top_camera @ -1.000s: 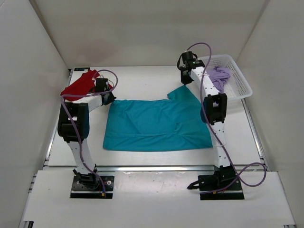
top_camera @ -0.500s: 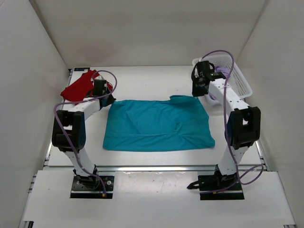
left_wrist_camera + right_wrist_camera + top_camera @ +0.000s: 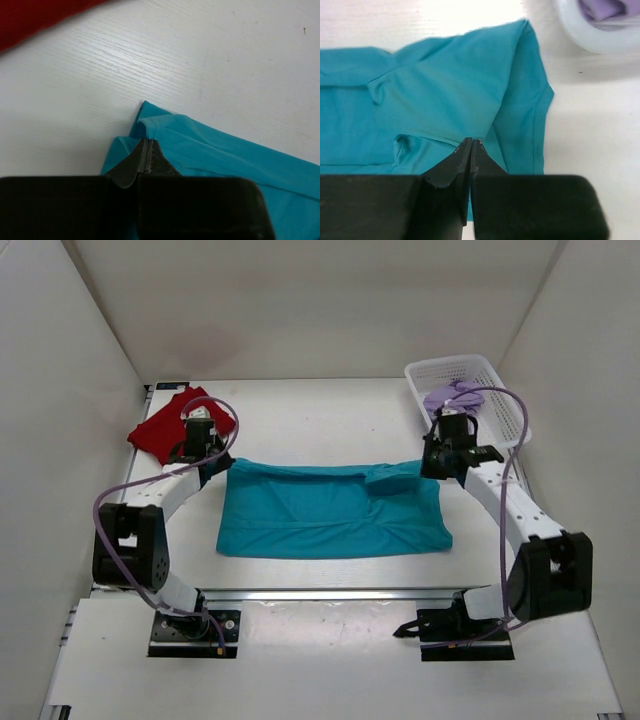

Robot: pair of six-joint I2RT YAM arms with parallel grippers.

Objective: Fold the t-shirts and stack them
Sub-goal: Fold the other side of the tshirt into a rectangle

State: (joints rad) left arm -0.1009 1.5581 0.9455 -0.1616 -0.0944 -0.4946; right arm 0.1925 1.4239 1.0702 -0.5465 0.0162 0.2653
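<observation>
Mid-fold: teal shirt (image 3: 330, 515) lies mid-table. Left gripper (image 3: 148, 150) is clamped on its far-left corner. Right gripper (image 3: 471, 149) is pinched together at the far-right edge, apparently on cloth. Next: draw both corners evenly toward the near hem. Red shirt (image 3: 160, 428) far left; lavender shirt (image 3: 450, 398) in basket (image 3: 500, 380).

I see the middle shirt (image 3: 330, 515) flat on the counter (image 3: 320, 420), the left shirt (image 3: 165, 427) behind it at far left, the third shirt (image 3: 448, 398) in the basket (image 3: 503, 390) far right.
</observation>
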